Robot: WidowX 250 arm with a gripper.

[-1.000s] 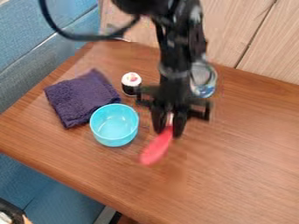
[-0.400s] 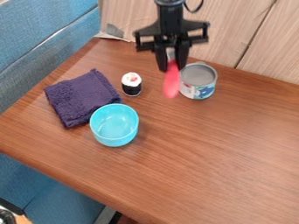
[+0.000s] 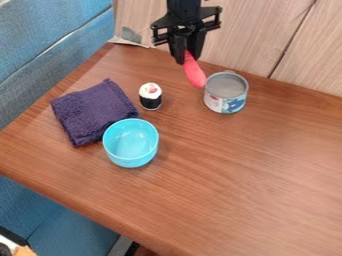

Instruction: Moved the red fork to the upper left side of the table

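At the top of the camera view, the black gripper hangs over the back part of the brown table. It is shut on a red utensil, whose rounded end slants down and to the right. That end lies just left of the tin can's rim in the view. The utensil's other end is hidden between the fingers, so I cannot tell its full shape.
An open tin can stands right of the red utensil. A sushi-like toy stands to its lower left. Further left lies a folded purple cloth, with a light blue bowl against its lower right corner. Wood panels rise behind the table.
My gripper has moved from above the table's middle to the back edge, then slightly left and up, carrying the red utensil. The can, bowl, cloth and toy have stayed put.
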